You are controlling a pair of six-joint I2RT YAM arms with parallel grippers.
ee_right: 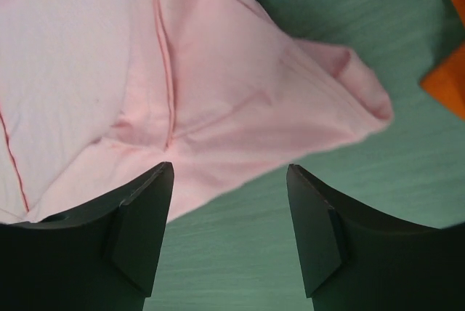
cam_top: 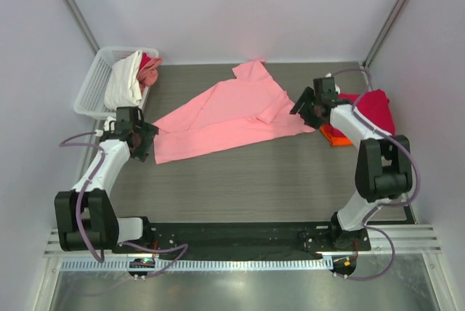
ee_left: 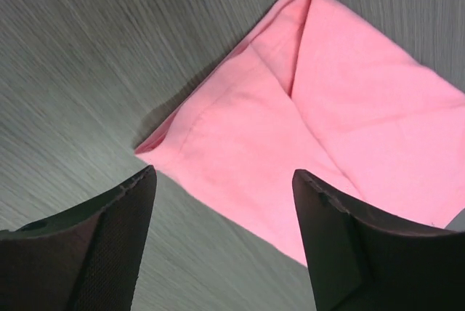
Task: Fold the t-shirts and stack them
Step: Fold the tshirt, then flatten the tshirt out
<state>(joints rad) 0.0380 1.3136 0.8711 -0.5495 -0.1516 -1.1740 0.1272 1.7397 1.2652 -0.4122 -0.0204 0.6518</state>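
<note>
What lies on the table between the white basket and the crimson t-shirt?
The large salmon-pink t-shirt, lying loosely half-folded; the top external view shows it.

Top camera, high over the near edge, looks down on the whole grey wood-grain surface [cam_top: 240,180]; wrist cameras look close past left claw [ee_left: 224,180] and right claw [ee_right: 229,173] at opposite ends of the large salmon-pink cloth t-shirt [cam_top: 225,118], shared by all.

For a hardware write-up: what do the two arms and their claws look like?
The left arm and right arm have white links and black joints. The left claw and right claw have black wedge-shaped fingers. Purplish cables trail from both.
</note>
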